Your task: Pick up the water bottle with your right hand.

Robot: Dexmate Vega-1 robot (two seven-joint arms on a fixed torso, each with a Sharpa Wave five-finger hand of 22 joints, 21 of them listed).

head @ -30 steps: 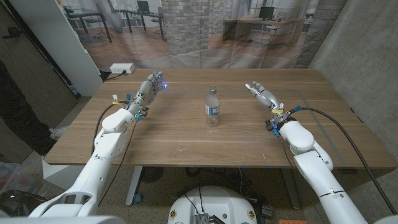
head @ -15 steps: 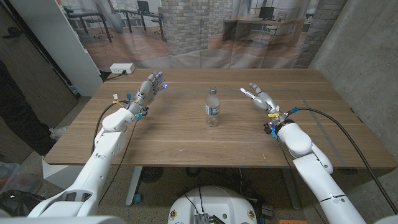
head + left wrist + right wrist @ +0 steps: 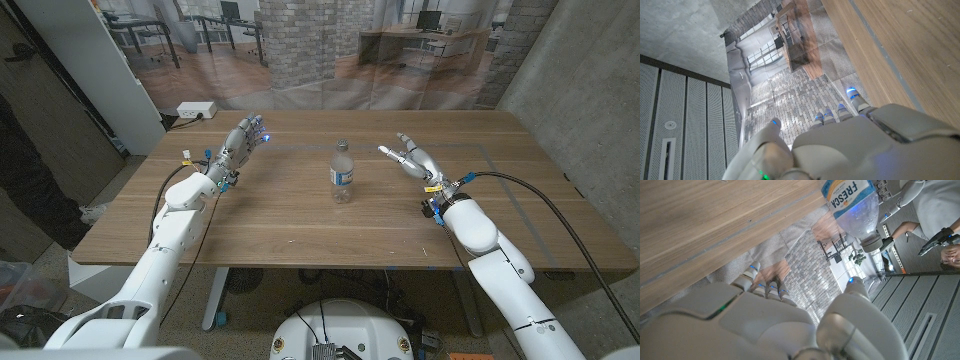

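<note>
bottle upright mid-table, both hands empty

the bottle (image 3: 342,172) stands upright near the middle of the wooden table (image 3: 300,225), cap on, with a blue and white label around its body. in the right wrist view the same bottle (image 3: 852,207) shows its label reading "fresca".

the right hand (image 3: 410,158) is raised over the table to the bottle's right — near it, but apart, with bare wood between them. its fingers (image 3: 388,152) are spread and reach toward the bottle; it grasps nothing. the right wrist view shows the back of this hand (image 3: 765,325) with the fingertips apart and nothing between them.

the left hand (image 3: 242,139) is up over the far left part of the table, well apart from the bottle, fingers extended and apart, blue lights at the tips — released, holding nothing. the left wrist view shows the same hand (image 3: 840,145) from behind, with the table edge beyond it.

a white power strip (image 3: 196,110) lies at the far left corner of the table.
</note>
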